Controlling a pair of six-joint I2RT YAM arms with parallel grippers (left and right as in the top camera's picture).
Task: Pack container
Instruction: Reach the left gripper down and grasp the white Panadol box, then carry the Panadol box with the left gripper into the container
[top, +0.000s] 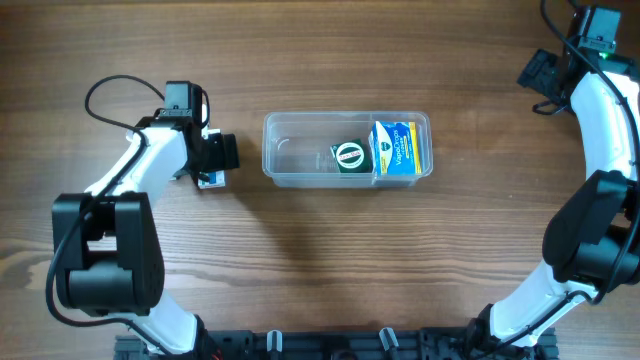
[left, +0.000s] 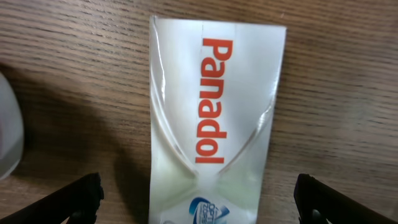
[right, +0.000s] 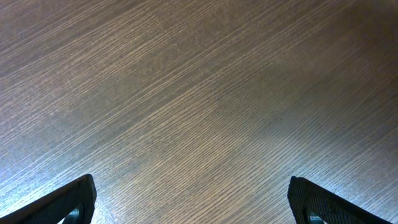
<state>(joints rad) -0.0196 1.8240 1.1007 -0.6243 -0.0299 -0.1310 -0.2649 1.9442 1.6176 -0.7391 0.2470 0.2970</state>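
The clear container (top: 296, 118) sits mid-table, holding a dark green item with a round white label (top: 349, 156) and a blue and yellow box (top: 397, 148) at its right end. My left gripper (top: 214, 160) hovers just left of the container over a white Panadol box (left: 214, 112) that lies flat on the wood. In the left wrist view the gripper (left: 198, 190) is open, one finger (left: 81, 200) on each side of the box with gaps between. My right gripper (right: 191, 193) is open over bare wood at the far right back corner (top: 542, 72).
The wooden table (top: 300, 260) stretches around the container. A pale blurred shape (left: 9, 137) shows at the left edge of the left wrist view; I cannot tell what it is. The arm bases stand along the front edge.
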